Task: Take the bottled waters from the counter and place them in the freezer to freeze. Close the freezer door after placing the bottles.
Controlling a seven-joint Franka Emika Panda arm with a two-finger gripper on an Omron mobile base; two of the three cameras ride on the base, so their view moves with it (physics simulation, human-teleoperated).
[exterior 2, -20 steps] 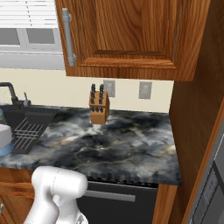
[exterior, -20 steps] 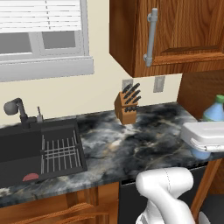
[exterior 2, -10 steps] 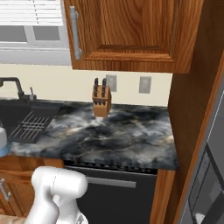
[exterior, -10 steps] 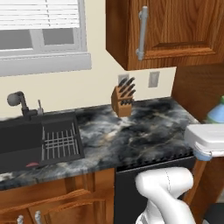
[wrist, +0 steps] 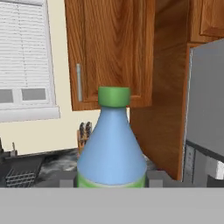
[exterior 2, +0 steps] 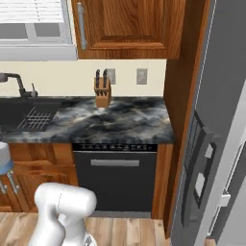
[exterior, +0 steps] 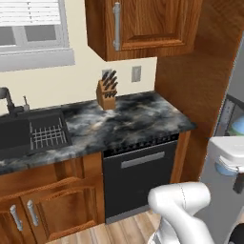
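Progress looks partial from my station: I have the translucent blue-green plastic bottle with the green cap (wrist: 112, 144) clamped upright in the two-finger gripper (wrist: 111, 180), so it is off the worktop and in transit. In the hand view the bottle stands right between the two dark fingertips (wrist: 67, 179), its shoulder and cap rising above them.

The long black marble-look counter with grey-white veins (exterior: 128, 121) carries no bottle that I can find; on it I see the wooden knife block with dark handles (exterior: 106, 90), and the black sink basin with its wire rack (exterior: 33, 136) sits at its far end. The white bottle with the blue cap I cannot place, so I won't say whether it is already stored.

The tall light-grey freezer door with the rectangular dispenser recess (exterior 2: 211, 134) stands to the right of the brown wooden side panel (exterior 2: 180, 96). From here it looks open, though I cannot be sure. My judgement of what remains: bring the bottle to the freezer, set the bottle on a shelf, account for the other bottle, then close the door.
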